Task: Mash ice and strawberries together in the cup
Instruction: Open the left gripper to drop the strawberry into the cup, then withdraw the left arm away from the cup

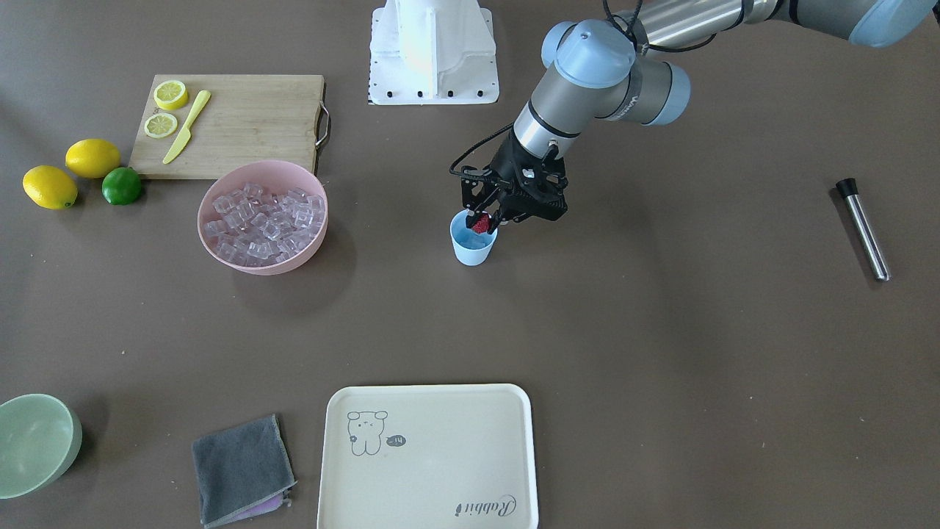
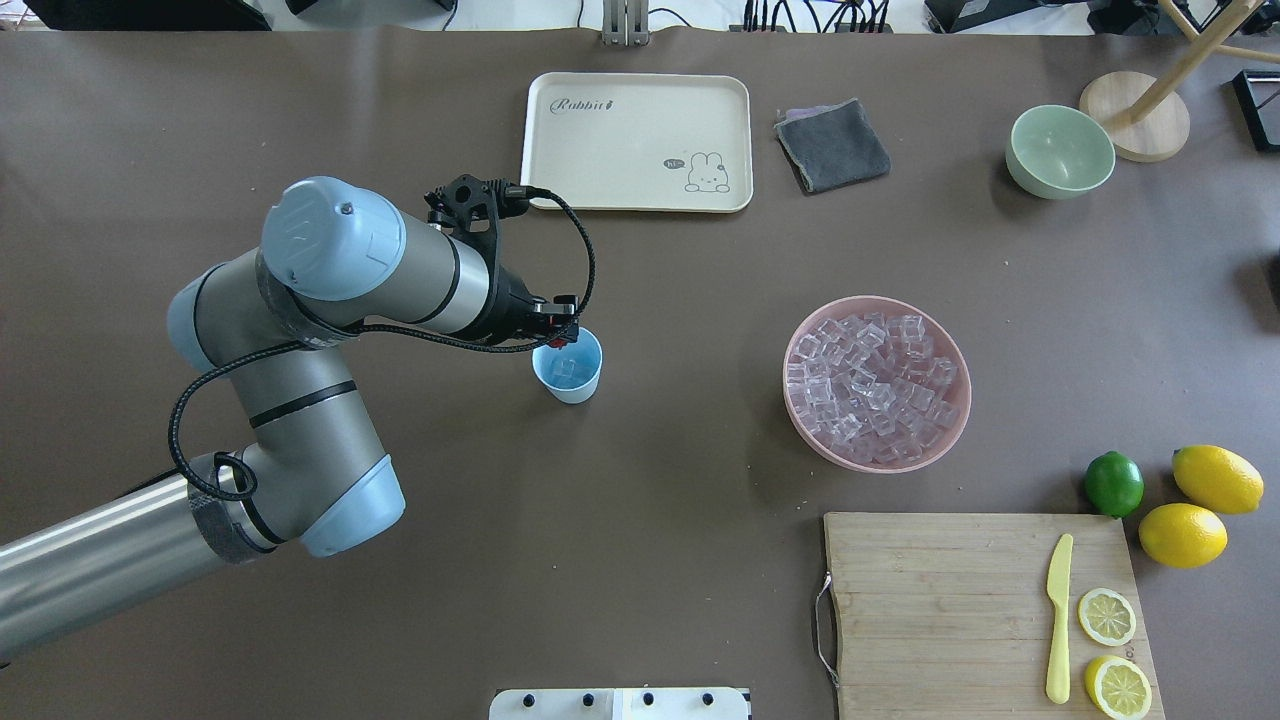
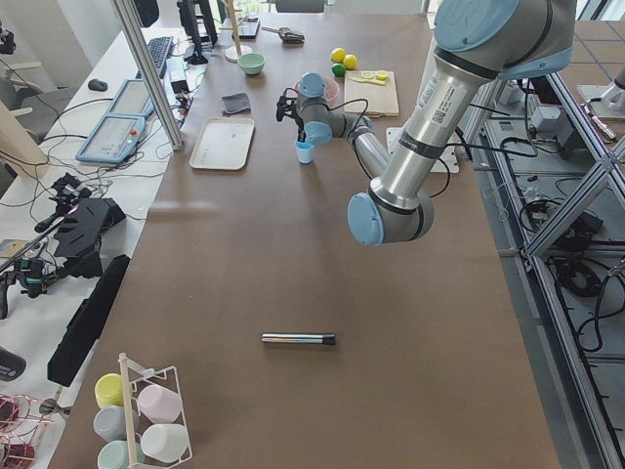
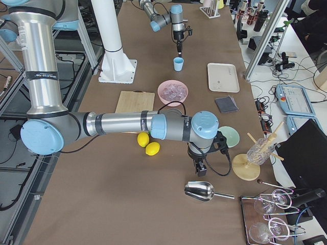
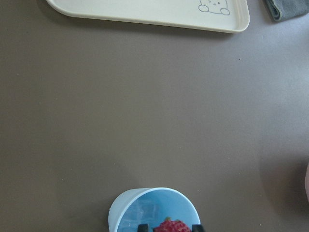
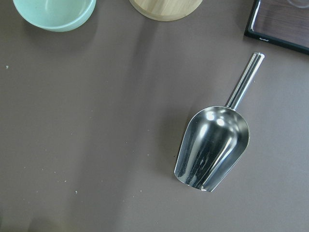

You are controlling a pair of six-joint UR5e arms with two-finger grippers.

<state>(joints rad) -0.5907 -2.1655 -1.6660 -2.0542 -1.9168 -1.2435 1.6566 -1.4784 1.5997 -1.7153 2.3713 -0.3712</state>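
Left hand [image 1: 486, 220] is clenching the berry [image 1: 481, 223] over the cup [image 1: 470, 253].
Ice [image 5: 141, 211] is sitting inside; the right hand [image 4: 200, 166] is empty, though I cannot tell whether it is open.

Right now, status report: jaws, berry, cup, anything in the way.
Left jaws shut on berry, over cup. Ice in cup. Right jaws by scoop, state unclear. Nothing between berry and cup.

Appeared at frame left as a left arm [image 2: 420, 282] of silver-grey tubes and pale blue rounded joint caps. Carried a looping black cable [image 2: 588, 262]. Ended in a black left gripper [image 2: 562, 338].
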